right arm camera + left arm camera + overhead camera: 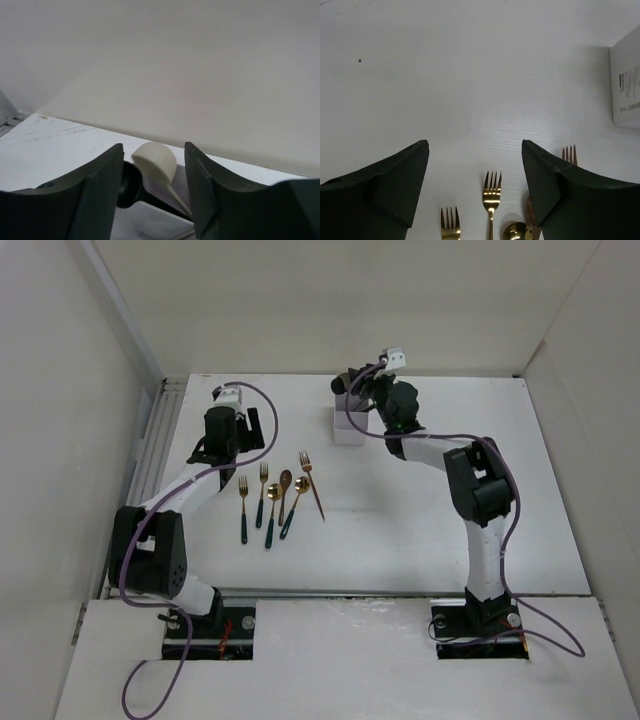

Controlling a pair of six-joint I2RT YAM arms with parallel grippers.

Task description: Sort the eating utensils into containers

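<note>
Several gold-headed forks and spoons with dark handles (268, 502) lie side by side on the table left of centre, with a copper fork (311, 483) at their right. My left gripper (226, 440) is open and empty above the table just beyond them. In the left wrist view, fork tines (491, 189), a spoon bowl (515, 231) and the copper fork tips (569, 154) show between and beside the fingers. My right gripper (351, 392) is open over the white organizer (348, 430). A pale spoon (156, 159) and a black spoon (128, 186) stand in the organizer (150, 222) between the jaws.
White walls enclose the table on the left, back and right. A metal rail (155, 435) runs along the left edge. The organizer's side (626, 82) shows at the right of the left wrist view. Purple cables loop off both arms.
</note>
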